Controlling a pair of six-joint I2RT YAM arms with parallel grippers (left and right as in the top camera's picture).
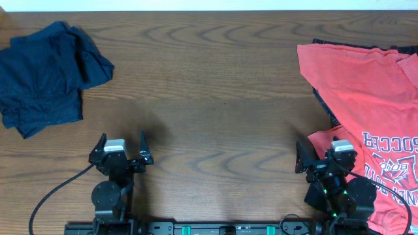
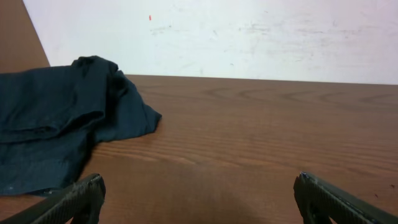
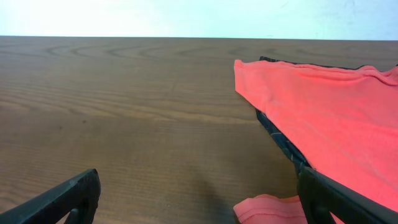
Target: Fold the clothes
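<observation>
Navy shirt (image 1: 42, 75): crumpled, far left of table (image 1: 215, 98). Coral-red shirt (image 1: 372, 98): spread far right, seemingly over a dark garment. Left gripper (image 1: 121, 153), right gripper (image 1: 328, 160): near edge, jaws wide, holding nothing.

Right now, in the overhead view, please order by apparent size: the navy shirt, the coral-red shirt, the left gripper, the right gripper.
1. coral-red shirt, partly cut off by the frame.
2. navy shirt, bunched up.
3. left gripper and right gripper: they look alike, so no ranking.
</observation>
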